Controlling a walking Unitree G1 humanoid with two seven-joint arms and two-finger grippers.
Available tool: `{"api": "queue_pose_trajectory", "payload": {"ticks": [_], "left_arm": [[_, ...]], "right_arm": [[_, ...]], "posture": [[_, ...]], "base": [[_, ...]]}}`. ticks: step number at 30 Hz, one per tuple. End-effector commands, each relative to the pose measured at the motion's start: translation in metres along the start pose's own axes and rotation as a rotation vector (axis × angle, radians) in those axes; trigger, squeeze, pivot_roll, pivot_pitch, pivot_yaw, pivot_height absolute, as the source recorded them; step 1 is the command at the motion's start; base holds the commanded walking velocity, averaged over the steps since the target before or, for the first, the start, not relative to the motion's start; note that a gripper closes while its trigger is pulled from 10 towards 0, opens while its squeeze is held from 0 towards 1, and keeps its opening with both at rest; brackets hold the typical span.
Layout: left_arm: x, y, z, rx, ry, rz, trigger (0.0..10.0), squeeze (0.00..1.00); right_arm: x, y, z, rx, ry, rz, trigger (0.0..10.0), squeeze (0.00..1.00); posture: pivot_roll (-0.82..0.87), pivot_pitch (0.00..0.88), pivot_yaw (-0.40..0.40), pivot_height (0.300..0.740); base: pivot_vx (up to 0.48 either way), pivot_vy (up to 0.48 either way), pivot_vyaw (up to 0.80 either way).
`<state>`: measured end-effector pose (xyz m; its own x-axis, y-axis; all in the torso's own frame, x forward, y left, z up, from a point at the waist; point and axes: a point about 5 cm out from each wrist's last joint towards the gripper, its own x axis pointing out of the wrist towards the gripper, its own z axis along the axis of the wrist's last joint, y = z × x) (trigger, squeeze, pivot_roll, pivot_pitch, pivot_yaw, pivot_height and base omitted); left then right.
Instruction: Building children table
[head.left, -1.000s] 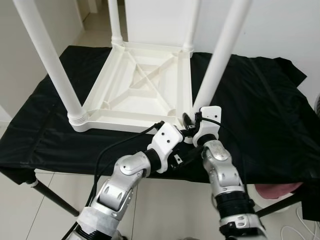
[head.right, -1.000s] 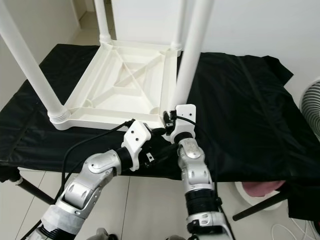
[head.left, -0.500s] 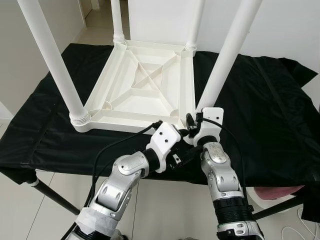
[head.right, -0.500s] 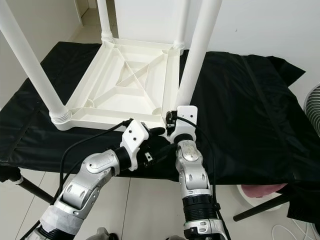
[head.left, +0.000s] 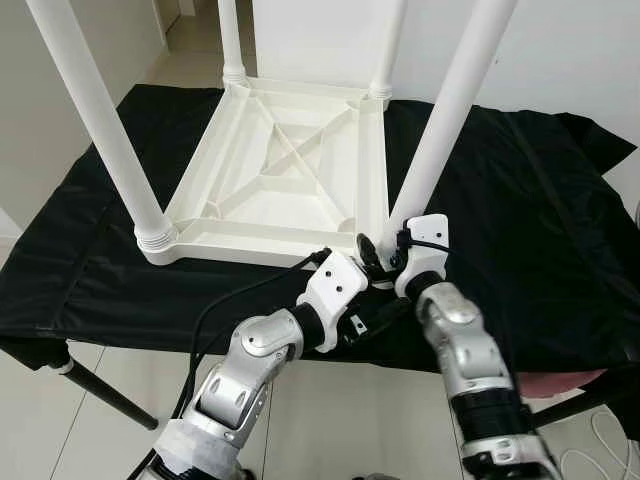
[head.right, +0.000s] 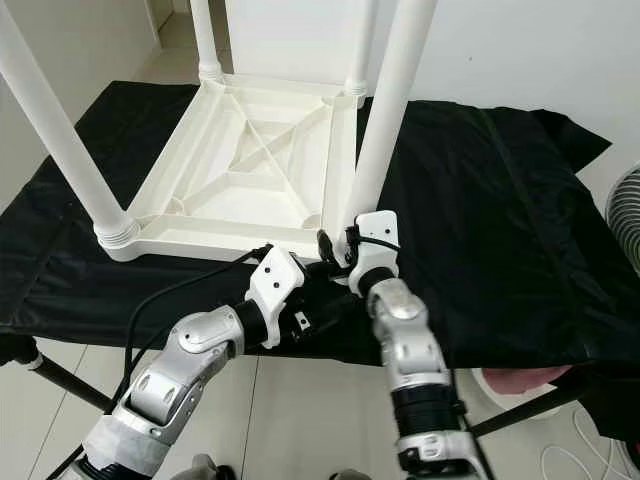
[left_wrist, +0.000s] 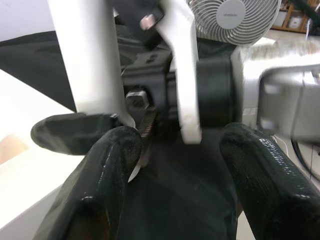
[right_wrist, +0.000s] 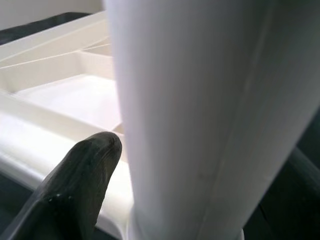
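Right end effector (right_wrist: 165, 165) clamps the near leg (head.left: 440, 120) at its socket — seemingly seating it — on the upturned children's table (head.left: 290, 180) atop the black-draped surface (head.left: 560, 240); left end effector (left_wrist: 180, 180) hovers beside, fingers apart.

White walls (head.left: 590, 50), pale tiled floor (head.left: 60, 440), black cloth (head.left: 560, 240) over a stand, a white fan (left_wrist: 235, 20).

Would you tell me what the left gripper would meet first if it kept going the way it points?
Probably the right gripper, whose wrist body sits just ahead of the left gripper, beside the white table leg; depth is unclear.
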<state>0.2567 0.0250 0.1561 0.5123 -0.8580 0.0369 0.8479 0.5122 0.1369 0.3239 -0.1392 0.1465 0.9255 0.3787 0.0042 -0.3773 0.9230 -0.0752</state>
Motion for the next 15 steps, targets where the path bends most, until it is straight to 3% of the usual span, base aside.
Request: {"api": "queue_pose_trajectory", "payload": {"ticks": [1,3,7,11,15], "left_arm": [[-0.004,0.002,-0.003,0.000,0.020,0.004,10.0,0.00],[-0.004,0.002,-0.003,0.000,0.020,0.004,10.0,0.00],[-0.010,0.005,-0.005,0.006,0.038,0.003,10.0,0.00],[-0.015,0.006,-0.007,0.006,0.052,0.003,10.0,0.00],[-0.017,0.008,-0.008,0.015,0.059,0.014,10.0,0.00]], "right_arm": [[0.000,-0.001,-0.002,0.002,0.006,0.098,10.0,0.00],[0.000,-0.001,-0.002,0.002,0.006,0.098,10.0,0.00],[0.002,-0.021,-0.001,-0.084,0.026,0.244,10.0,0.00],[0.005,-0.032,0.000,-0.105,0.045,0.325,10.0,0.00],[0.008,-0.039,0.001,-0.122,0.053,0.353,10.0,0.00]], "posture": [[-0.10,0.035,-0.014,0.740],[-0.10,0.035,-0.014,0.740],[-0.10,0.030,0.000,0.740],[-0.09,0.034,0.004,0.740],[-0.09,0.040,0.006,0.740]], "base": [[0.000,0.000,0.00],[0.000,0.000,0.00],[0.000,0.000,0.00],[0.000,0.000,0.00],[0.000,0.000,0.00]]}}
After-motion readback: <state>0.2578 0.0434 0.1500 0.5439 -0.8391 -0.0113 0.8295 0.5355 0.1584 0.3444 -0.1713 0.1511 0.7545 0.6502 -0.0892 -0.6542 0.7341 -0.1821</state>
